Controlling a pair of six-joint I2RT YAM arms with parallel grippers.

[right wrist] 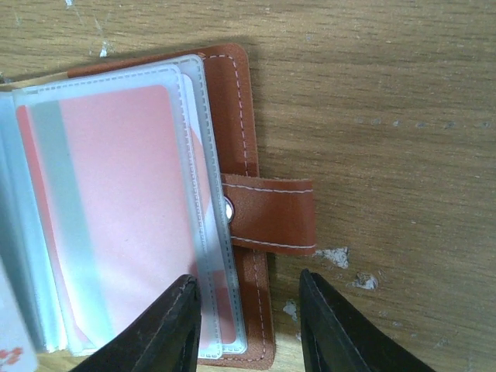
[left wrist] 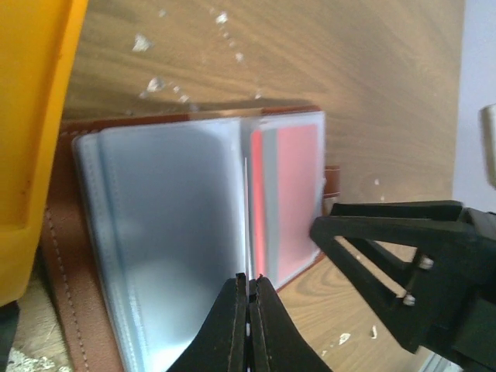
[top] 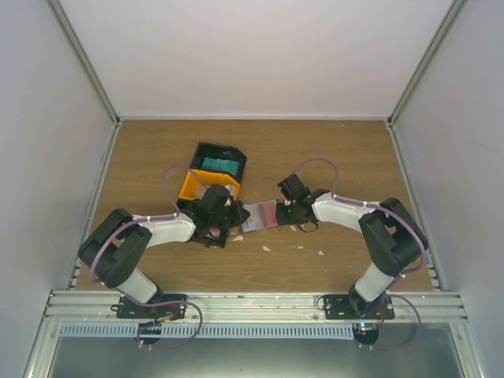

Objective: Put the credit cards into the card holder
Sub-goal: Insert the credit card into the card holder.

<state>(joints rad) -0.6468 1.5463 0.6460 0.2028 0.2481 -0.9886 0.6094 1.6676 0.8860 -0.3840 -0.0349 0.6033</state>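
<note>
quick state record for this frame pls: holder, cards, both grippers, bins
card holder: lying open on table, clear sleeves fanned, snap strap undone
red card: inside a sleeve
left gripper: shut on a thin sheet seen edge-on over the holder; sleeve or card, cannot tell
right gripper: open, jaws either side of the holder's strap-side edge
teal cards: in black bin, next to yellow bin

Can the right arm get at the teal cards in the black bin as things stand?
Probably yes: the black bin is open-topped, the teal cards exposed, with nothing standing between it and the right gripper. The left gripper, pinching a thin sheet over the card holder, sits aside.
</note>
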